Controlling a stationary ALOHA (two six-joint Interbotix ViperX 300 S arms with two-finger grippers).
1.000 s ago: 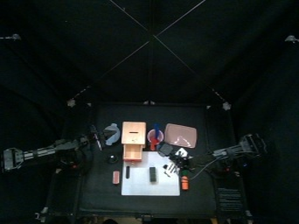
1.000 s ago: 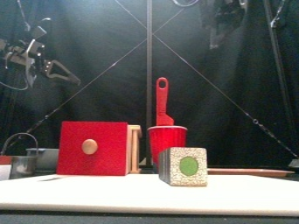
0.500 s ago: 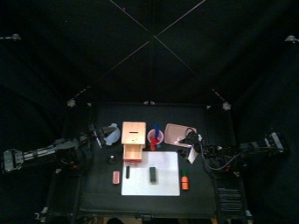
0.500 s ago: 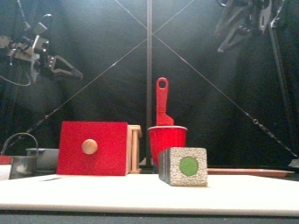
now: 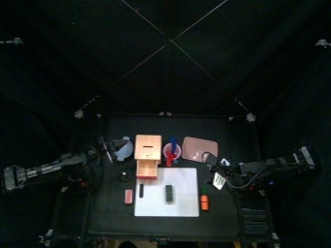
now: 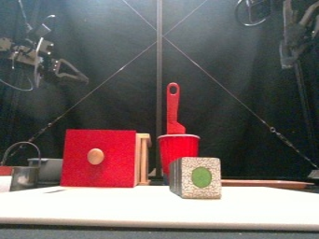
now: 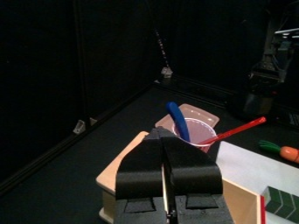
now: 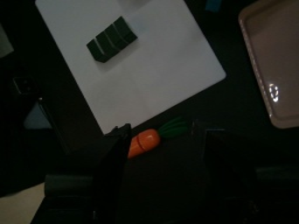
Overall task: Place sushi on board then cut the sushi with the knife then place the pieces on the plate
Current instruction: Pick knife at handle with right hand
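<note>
The dark green sushi roll (image 5: 169, 194) lies whole on the white cutting board (image 5: 181, 182); from the front it shows a green end (image 6: 197, 177). Behind it a red cup (image 6: 178, 152) holds a red knife (image 6: 173, 107) and a blue knife (image 7: 177, 120). The pink tray (image 5: 199, 148) lies at the back right. My right gripper (image 5: 220, 179) hangs open beside the board's right edge, above an orange carrot (image 8: 152, 138), holding nothing. My left gripper (image 5: 119, 148) is shut and empty, raised beside the wooden box (image 5: 147, 155), pointing toward the cup.
The wooden box shows its red drawer front (image 6: 100, 158). A blue-grey bowl (image 6: 37, 170) sits at the far left. A small pink toy (image 5: 128, 196) lies left of the board, and the carrot (image 5: 204, 201) near its front right corner.
My right gripper has pulled back from over the board toward the right. The left arm has risen slightly; the sushi and knives have not moved.
</note>
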